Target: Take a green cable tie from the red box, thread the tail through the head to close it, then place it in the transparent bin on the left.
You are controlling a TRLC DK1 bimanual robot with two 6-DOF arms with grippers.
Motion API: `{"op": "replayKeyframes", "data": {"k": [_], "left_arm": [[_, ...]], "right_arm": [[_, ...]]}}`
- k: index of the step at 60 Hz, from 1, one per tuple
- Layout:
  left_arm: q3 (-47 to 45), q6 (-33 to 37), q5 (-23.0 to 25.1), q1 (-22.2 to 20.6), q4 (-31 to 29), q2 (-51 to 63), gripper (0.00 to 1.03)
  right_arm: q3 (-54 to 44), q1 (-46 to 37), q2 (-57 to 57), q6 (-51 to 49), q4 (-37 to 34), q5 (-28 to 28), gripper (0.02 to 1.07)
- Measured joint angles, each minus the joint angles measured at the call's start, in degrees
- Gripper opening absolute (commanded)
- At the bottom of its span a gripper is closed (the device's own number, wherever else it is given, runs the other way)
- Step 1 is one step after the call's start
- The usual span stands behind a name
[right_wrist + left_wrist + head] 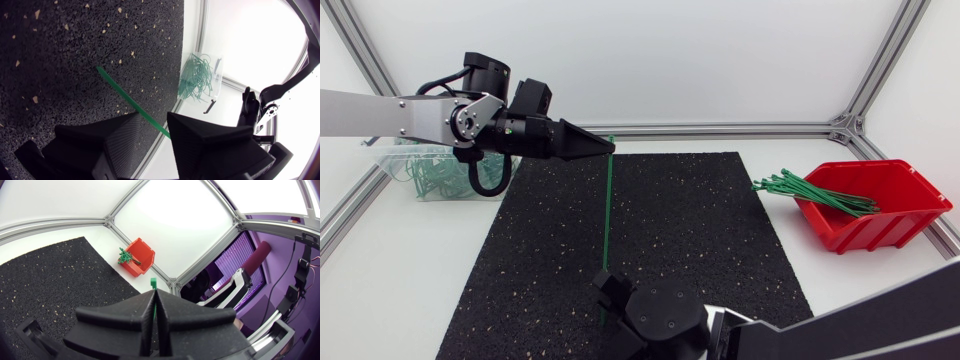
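a: where's the green cable tie [606,215]?
b: stretched over the black speckled mat [720,230], its long axis running from the surface's far edge toward the near edge. the left fingers [132,317] pinch its head end tight.
a: and the tail?
b: thin, springy plastic. the right fingers [125,135] stand apart around it, not clamped, and look nearest to take it.

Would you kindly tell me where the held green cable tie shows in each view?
Head view: the cable tie stretches over the black mat, from the left gripper to the right gripper.
Left wrist view: the cable tie pokes out between the left gripper's shut fingers.
Right wrist view: the cable tie runs from between the right gripper's fingers, out over the mat.
Shared landmark: the black mat.
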Motion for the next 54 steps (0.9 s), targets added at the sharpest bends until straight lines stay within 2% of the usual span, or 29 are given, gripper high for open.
{"op": "replayKeyframes", "data": {"k": [9,18,54], "left_arm": [[0.0,0.0,0.0,0.0,-0.5,0.0,0.03],[0.4,0.0,0.0,0.0,-0.8,0.0,0.03],[1.2,0.0,0.0,0.7,-1.1,0.1,0.03]], "right_arm": [[0.0,0.7,1.5,0.0,1.1,0.0,0.37],[0.0,1.6,2.1,0.0,1.5,0.0,0.31],[-2.1,1.6,-0.1,0.0,2.5,-0.2,0.27]]}}
